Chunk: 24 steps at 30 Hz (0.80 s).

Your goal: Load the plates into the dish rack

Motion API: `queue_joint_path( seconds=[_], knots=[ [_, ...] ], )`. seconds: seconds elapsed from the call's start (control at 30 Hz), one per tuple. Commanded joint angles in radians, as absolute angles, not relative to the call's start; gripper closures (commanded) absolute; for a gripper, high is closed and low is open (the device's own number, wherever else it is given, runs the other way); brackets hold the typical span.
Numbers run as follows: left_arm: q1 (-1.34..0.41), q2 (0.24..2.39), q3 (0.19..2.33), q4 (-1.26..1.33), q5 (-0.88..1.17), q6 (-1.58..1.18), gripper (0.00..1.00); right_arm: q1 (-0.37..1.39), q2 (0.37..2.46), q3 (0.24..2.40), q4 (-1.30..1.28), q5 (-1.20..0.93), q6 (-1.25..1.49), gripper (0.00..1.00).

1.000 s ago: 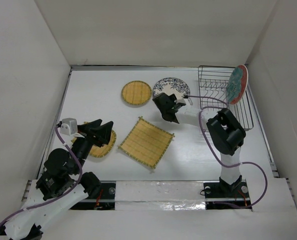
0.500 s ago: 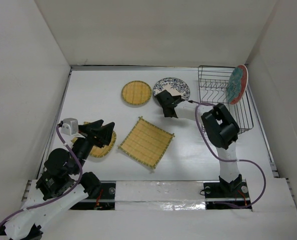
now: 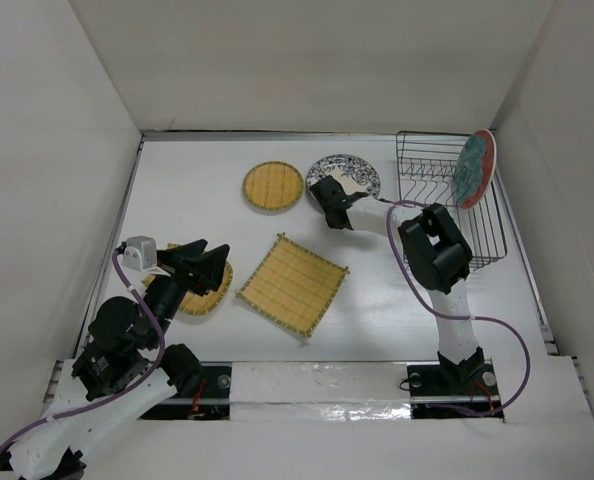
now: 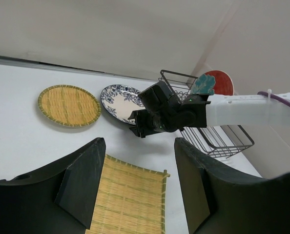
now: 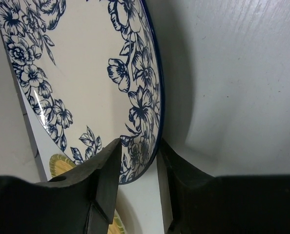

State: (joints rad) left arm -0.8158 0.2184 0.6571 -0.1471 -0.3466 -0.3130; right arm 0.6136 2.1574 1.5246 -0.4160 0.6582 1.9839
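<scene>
Right claw [image 5: 139, 148]: astride floral plate [image 5: 86, 73] rim, left of dish rack [image 3: 432, 170]; grip unclear.
Left claw [image 4: 139, 144]: partly open.

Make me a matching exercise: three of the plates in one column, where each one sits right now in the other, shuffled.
Things:
1. teal plate
2. floral plate
3. square mat

Places:
A. lying flat on the table, with nothing gripping it
B. rim between the fingers of the right gripper
C. standing on edge in the dish rack

Pairs: 1-C, 2-B, 3-A
</scene>
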Motion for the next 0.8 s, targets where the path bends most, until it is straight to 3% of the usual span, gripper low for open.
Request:
queue_joint_path(
  seconds=[0.0,0.03,0.13,0.33,0.77],
  knots=[
    [-0.811,0.209,0.686,-0.1,-0.341,-0.313,0.44,0.606,2.181,1.555,-0.465,0.686,2.031,0.61],
    [-0.811,0.209,0.686,-0.1,-0.348,-0.313,0.44,0.606,2.177,1.552,-0.462,0.692,2.033,0.69],
    [-0.811,0.199,0.686,-0.098,-0.354,-0.313,0.44,0.606,2.171,1.549,-0.459,0.712,2.036,0.82],
    [-0.811,0.199,0.681,-0.095,-0.348,-0.311,0.45,0.633,2.151,1.551,-0.469,0.756,2.036,1.0],
    [-0.811,0.206,0.681,-0.092,-0.334,-0.31,0.45,0.695,2.023,1.591,-0.58,1.034,1.87,1.0]
  ],
)
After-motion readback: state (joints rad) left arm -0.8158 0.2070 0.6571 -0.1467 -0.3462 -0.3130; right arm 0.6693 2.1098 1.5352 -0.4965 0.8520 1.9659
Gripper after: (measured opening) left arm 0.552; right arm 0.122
